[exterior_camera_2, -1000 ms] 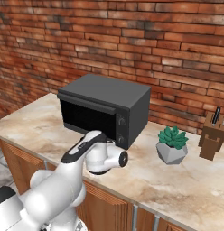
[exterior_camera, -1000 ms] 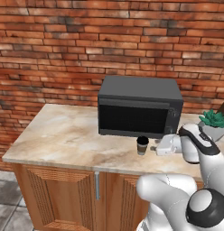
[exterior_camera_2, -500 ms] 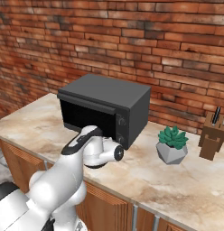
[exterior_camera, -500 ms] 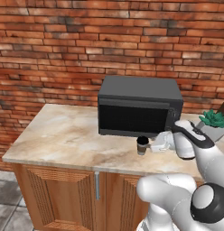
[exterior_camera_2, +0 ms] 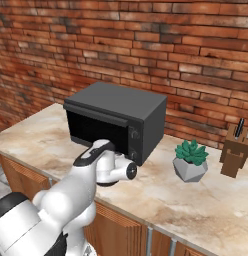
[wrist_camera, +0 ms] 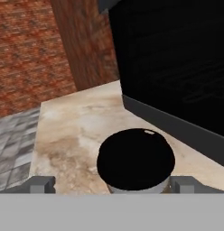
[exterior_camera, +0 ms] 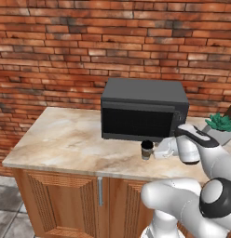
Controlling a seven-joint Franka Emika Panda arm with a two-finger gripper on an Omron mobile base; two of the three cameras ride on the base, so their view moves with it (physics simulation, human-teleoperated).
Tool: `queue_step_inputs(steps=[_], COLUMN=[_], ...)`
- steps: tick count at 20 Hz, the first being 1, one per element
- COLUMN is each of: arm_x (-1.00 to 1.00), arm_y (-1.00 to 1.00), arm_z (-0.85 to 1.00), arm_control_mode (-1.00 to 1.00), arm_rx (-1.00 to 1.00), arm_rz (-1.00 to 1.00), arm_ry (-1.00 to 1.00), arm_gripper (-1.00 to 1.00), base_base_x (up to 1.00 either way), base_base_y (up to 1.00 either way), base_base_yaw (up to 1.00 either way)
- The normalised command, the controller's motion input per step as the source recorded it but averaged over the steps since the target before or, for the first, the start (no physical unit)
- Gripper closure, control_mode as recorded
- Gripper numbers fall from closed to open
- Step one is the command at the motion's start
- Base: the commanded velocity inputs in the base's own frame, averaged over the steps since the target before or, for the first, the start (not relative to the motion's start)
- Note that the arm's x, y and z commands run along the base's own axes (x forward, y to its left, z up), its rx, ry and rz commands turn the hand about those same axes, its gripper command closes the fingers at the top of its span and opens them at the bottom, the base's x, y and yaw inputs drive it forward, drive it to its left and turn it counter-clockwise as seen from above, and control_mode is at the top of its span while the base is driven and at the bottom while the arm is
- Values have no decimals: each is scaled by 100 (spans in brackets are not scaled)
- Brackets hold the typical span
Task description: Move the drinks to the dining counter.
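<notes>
Glossy white rounded arm [exterior_camera: 182, 204], dark grey joint caps, black band near the wrist, bulbous segments

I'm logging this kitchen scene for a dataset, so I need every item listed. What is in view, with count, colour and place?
Coffee cup: one, dark with a tan sleeve, on the counter in front of the microwave, between the finger tips in the hand view.
Microwave: one, black, at the back of the counter against the wall.
Counter: one, beige marble top on wood cabinets.
Potted plant: one, green in a grey pot, right of the microwave.
Knife block: one, brown wood, right of the plant.
Brick wall: one, red-brown, behind the counter.
Gripper: one, white with dark tips, open, beside the cup.
</notes>
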Motion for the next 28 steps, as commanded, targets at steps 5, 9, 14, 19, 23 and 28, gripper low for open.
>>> queue_step_inputs(steps=[5,9,14,19,23,28], arm_x=[0,3,10,13,10,5], arm_y=[0,4,13,13,1,0], arm_z=[-22,-12,-2,0,0,-1], arm_control_mode=[-100,-100,-100,-100,-100,-100], arm_rx=[0,-1,-1,-1,0,0], arm_rz=[0,0,0,0,0,0], arm_ry=[0,0,0,0,0,0], arm_gripper=[-100,-100,-100,-100,-100,-100], base_base_x=[0,0,0,0,0,0], base_base_y=[0,0,0,0,0,0], base_base_yaw=[0,0,0,0,0,0])
